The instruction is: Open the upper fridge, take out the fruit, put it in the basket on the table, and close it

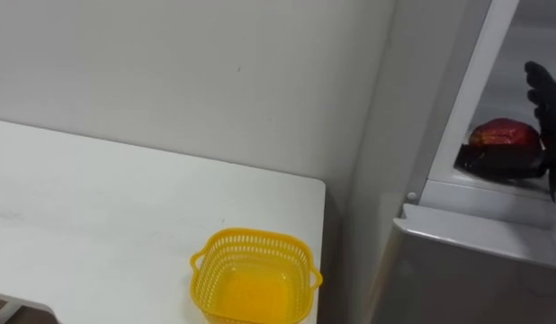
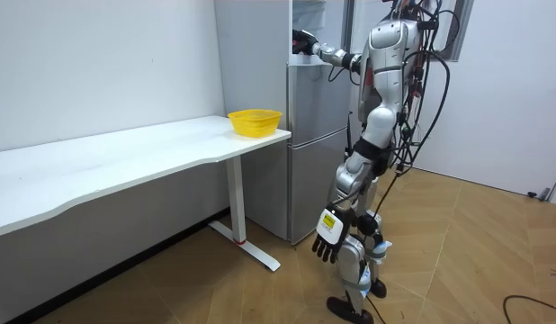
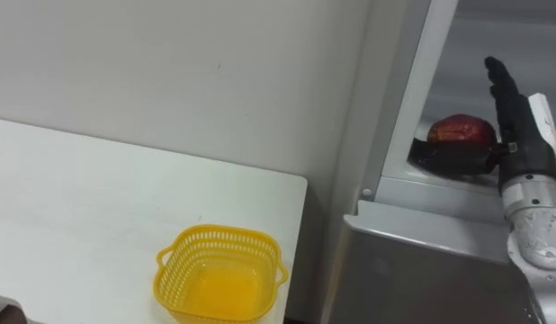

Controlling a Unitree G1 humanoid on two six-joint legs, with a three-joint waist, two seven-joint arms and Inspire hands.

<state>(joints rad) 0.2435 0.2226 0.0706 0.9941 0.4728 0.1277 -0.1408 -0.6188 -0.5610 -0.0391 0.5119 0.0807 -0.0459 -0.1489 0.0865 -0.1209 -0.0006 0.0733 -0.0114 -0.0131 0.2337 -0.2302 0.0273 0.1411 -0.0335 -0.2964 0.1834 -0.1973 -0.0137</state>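
Our right hand [image 3: 524, 148], fingers straight, sits beside the glossy red round item [image 3: 460, 130] in the grey fridge [image 3: 422, 270] — left hand [image 2: 327, 241] hangs relaxed.

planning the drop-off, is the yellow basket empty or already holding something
Empty: the yellow basket on the white table shows only its bare bottom, with nothing inside.

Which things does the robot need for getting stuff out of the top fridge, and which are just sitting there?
For the job: upper fridge, red thing inside it, right hand reaching in, fingers straight.
Just sitting there: yellow basket (maybe for later), white table, left hand hanging at its side.
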